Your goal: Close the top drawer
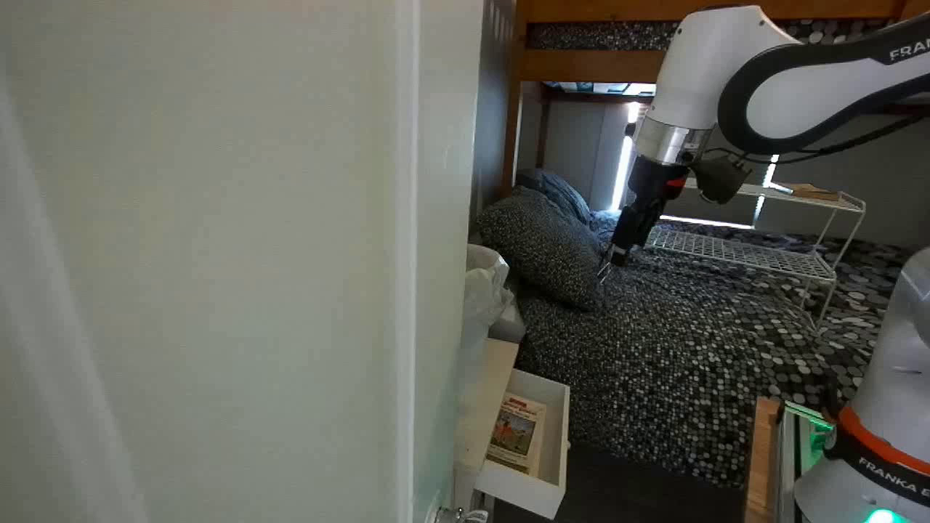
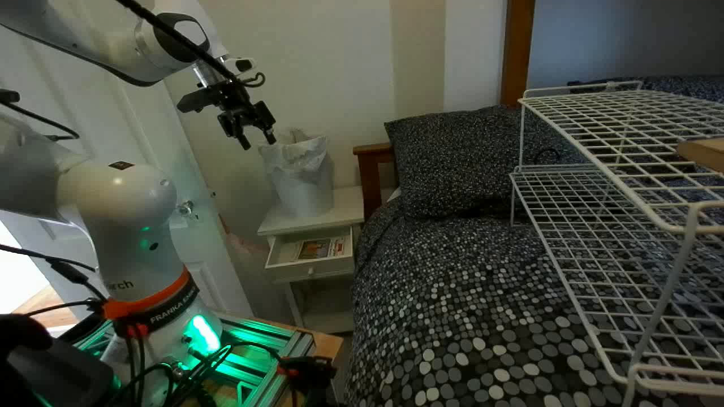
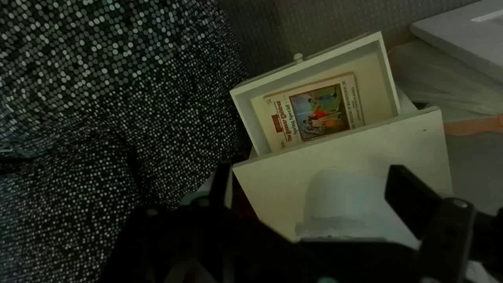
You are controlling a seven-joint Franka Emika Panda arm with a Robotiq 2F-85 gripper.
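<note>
The drawer [image 2: 310,270] is out from under the top of the table [image 2: 348,206], its inside in sight in both exterior views and in the wrist view. In it a book [image 3: 319,112] lies flat, front up, showing a picture of figures, one in red, and the words "Spring Special"; the pale floor of the drawer shows beside it. The drawer's whitish front bears a small round knob [image 3: 298,57], and its back end is hidden beneath the tabletop. On the table, above the drawer, a white bin [image 2: 305,189] stands upright with a thin whitish bag [image 2: 294,157] folded over its rim; what the bin holds cannot be seen. Below the drawer the table has a lower shelf [image 2: 328,310]. The gripper [image 2: 257,139] hangs in the air, pointing downward, well apart from the drawer, its two fingers [image 3: 408,194] spread wide. In an exterior view it appears near the bag, though the depth between them cannot be told. Beside the table is the dotted bed [image 2: 452,322] with a dark speckled pillow [image 2: 458,164]. On the bed stands a white two-tier wire rack [image 1: 741,251]; its upper tier bears something flat and brown [image 2: 704,154], cut off by the frame's edge.
</note>
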